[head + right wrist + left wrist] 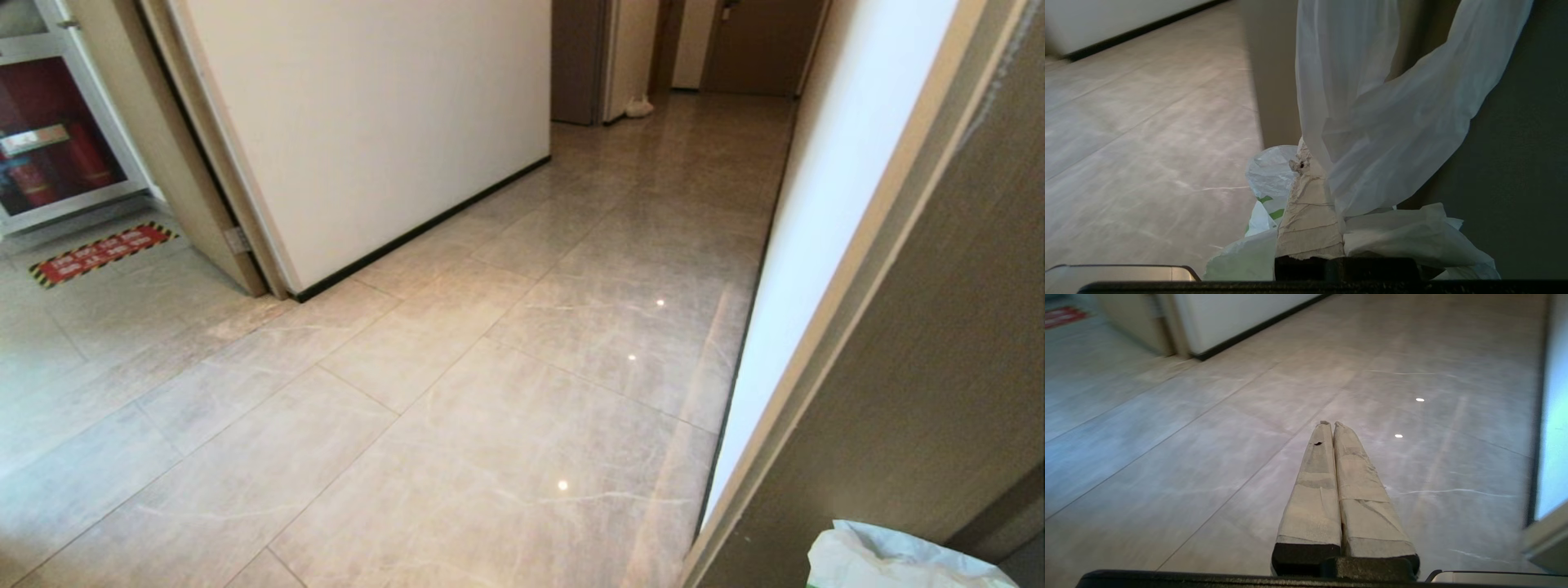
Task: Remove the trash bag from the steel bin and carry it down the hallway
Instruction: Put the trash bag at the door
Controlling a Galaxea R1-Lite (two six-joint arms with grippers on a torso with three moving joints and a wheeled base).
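1. You have one trash bag (1388,134), white with green print too crumpled to read, hanging from the right gripper (1310,163) beside a dark door.
2. That gripper's taped fingers are clamped on its plastic.
3. Your left gripper (1331,425) is pressed closed, empty, above the hallway (490,343) tiles.
4. One red floor sticker (102,253) carries unreadable writing.

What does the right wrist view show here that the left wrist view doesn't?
Only the right wrist view: the right gripper shut on the trash bag, its handle looped over the fingers, green print lower down, beside a dark door. Only the left wrist view: the left gripper shut and empty, and a red floor sign. Both: the hallway tiles and the black baseboard.
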